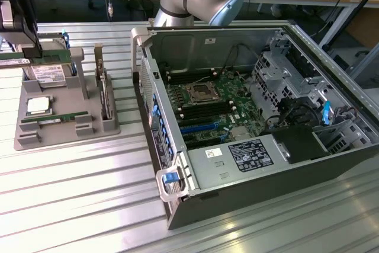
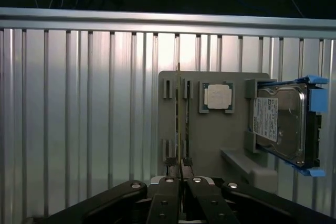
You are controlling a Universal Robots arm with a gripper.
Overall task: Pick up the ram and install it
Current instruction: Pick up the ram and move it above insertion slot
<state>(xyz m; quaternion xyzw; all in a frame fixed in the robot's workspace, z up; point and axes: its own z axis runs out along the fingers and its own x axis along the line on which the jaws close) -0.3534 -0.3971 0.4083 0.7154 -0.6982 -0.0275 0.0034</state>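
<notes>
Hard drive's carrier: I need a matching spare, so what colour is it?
Blue; the carrier shows best in the wrist view.

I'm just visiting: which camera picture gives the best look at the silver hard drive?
The wrist view. It faces the broad side of the hard drive, so the silver top, white label and blue side rails all show. The exterior view has that hard drive at the exterior view's left, on the grey tray, seen at a slant.

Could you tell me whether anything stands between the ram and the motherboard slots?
The fingers hold the ram over the tray. The case is open on top and the slots look bare; only its side wall rises between tray and motherboard.
</notes>
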